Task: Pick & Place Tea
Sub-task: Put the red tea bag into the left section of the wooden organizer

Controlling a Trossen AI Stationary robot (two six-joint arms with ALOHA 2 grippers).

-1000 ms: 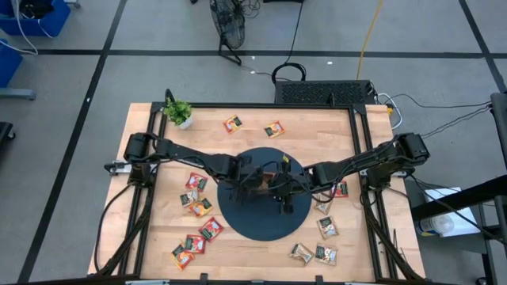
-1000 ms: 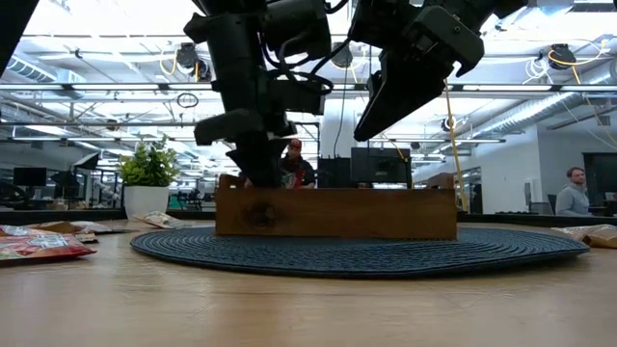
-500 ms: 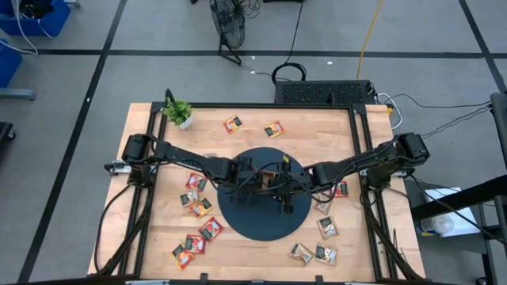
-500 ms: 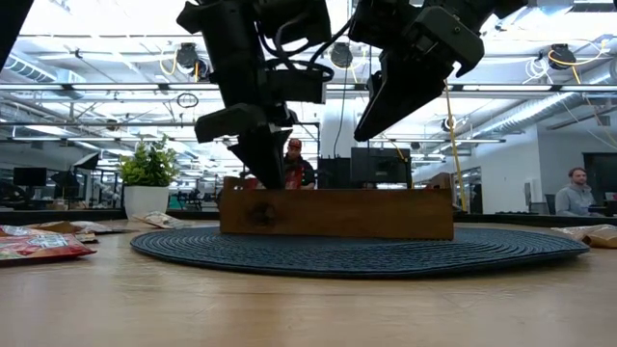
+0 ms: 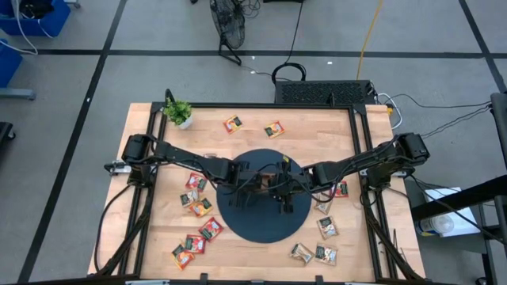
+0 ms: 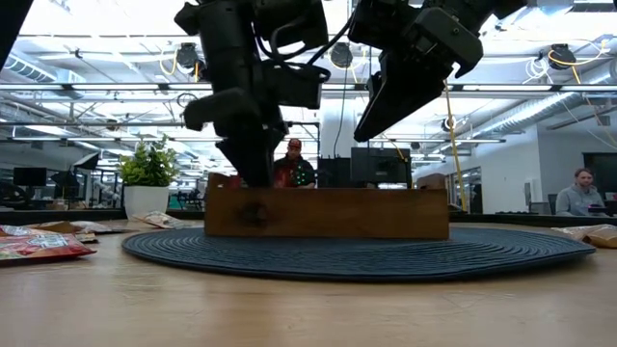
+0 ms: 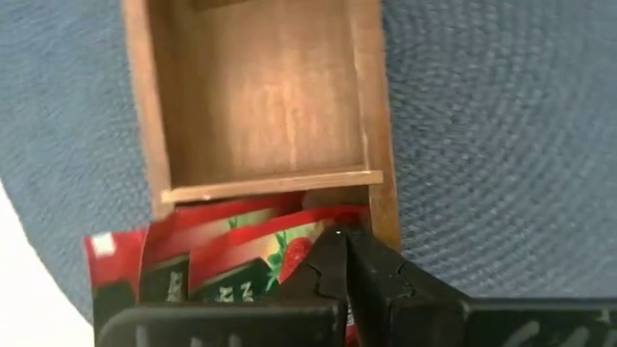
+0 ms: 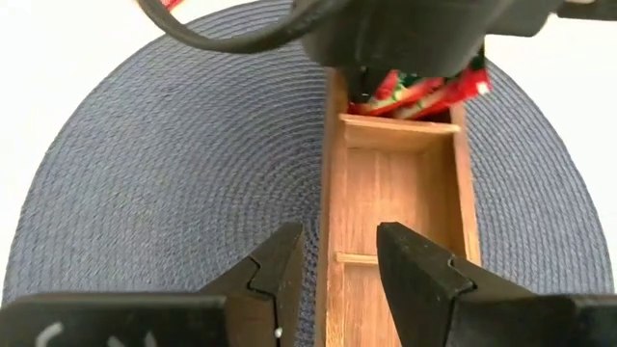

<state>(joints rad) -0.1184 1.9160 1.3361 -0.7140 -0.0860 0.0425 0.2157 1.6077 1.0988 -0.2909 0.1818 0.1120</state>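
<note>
High view: loose tea sachets [image 5: 197,207] lie scattered on the tabletop [image 5: 253,131], at frame centre the wooden tray [image 5: 269,180].

Left wrist view: left gripper [image 7: 342,253] jaws together, tips touching red sachets [image 7: 231,260] in the tray's end compartment. They look light and floppy; best pinched by an edge.

Right wrist view: right gripper [image 8: 337,253] jaws apart, empty, held above the tray.

An open-plan lab or workshop is shown: a wooden table [image 5: 238,146] framed in black rails is set on a grey floor marked with dark tape, cables [image 5: 444,119] are trailed across it, and ceiling trusses, monitors [image 6: 379,166] and seated people [image 6: 581,193] are seen behind.
</note>
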